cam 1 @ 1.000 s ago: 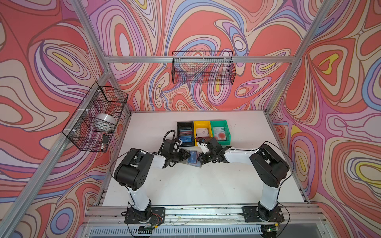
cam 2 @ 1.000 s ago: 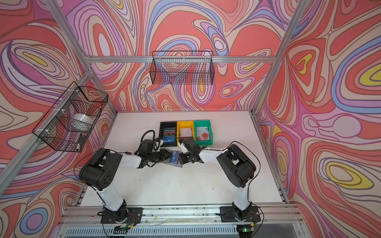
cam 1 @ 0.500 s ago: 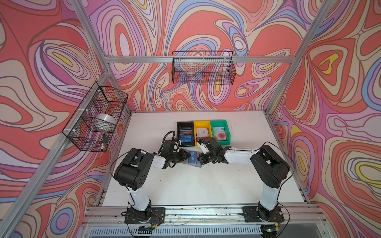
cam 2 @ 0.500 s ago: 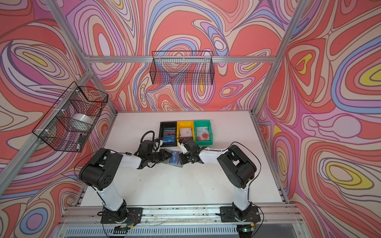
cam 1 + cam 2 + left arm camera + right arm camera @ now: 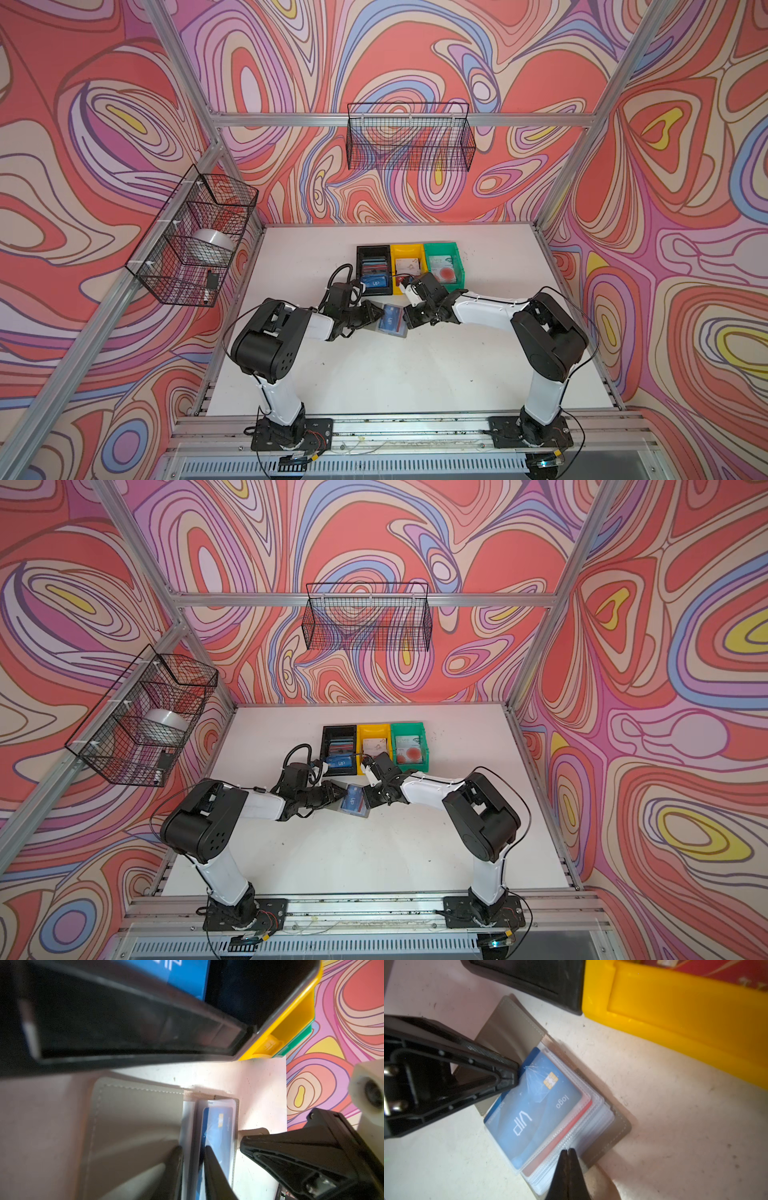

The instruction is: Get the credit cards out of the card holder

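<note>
Left gripper (image 5: pixel 193 1148): jaws are drawn nearly together on a thin edge. This is judged to be the exposed edge of the blue VIP card (image 5: pixel 535 1109), though the contact itself is hidden by the fingertip.
Right gripper (image 5: pixel 568 1152): jaws are fully closed and nothing is held. The tips are raised just beside the far edge of the card holder (image 5: pixel 593 1124), so it is not pinned to the table (image 5: pixel 664 1126).

Change over the last second: none of note is seen in the top views. Both arms and the holder are found where they were. The grip is taken as still closing and the pull as not yet begun.

Card status: a narrow dark-blue strip is already out of the top sleeve; the rest is sleeved. A red card (image 5: pixel 562 1134) is seen edge-on one sleeve below. The holder lies open between the two grippers, just in front of the bins. The task is judged part done, with at least two cards left inside.

Bins, set in a row, side by side:
- black bin (image 5: pixel 373 247): second blue VIP card (image 5: pixel 375 282) at the front, darker cards (image 5: pixel 374 262) behind.
- yellow bin (image 5: pixel 408 248): one pale card (image 5: pixel 407 266), with a red card at the front.
- green bin (image 5: pixel 440 248): pale card with a round red blob (image 5: pixel 446 272).

Wall baskets: a silvery round item (image 5: pixel 214 243) is held in the left-wall basket (image 5: pixel 174 266). Nothing is made out in the back-wall basket (image 5: pixel 409 137).
</note>
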Robot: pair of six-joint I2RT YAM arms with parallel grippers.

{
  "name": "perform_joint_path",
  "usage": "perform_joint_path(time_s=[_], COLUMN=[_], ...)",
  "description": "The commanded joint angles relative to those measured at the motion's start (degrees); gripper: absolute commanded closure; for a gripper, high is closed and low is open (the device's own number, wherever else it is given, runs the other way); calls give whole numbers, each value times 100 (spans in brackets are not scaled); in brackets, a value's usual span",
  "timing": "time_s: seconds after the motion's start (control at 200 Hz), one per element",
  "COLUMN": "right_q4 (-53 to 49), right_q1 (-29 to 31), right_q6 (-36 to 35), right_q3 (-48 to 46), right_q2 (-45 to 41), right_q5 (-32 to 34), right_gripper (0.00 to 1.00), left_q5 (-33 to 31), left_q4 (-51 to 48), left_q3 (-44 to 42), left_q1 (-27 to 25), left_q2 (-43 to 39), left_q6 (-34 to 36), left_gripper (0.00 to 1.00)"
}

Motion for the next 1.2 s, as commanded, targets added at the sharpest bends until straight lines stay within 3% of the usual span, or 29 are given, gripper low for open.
perform_joint_path(time_s=[0.0, 1.197], right_q4=[-173, -112], right_q1=[-3, -3], right_q6=[-85, -138], right_q3=[168, 472], right_q2=[119, 223], right_q5=[66, -170], right_gripper=[100, 100], left_q5=[15, 182], left_q4=[118, -138], left_q3=[-79, -91], left_q1=[27, 28], left_q2=[67, -277], left_q6=[-71, -44], left_gripper=[78, 92])
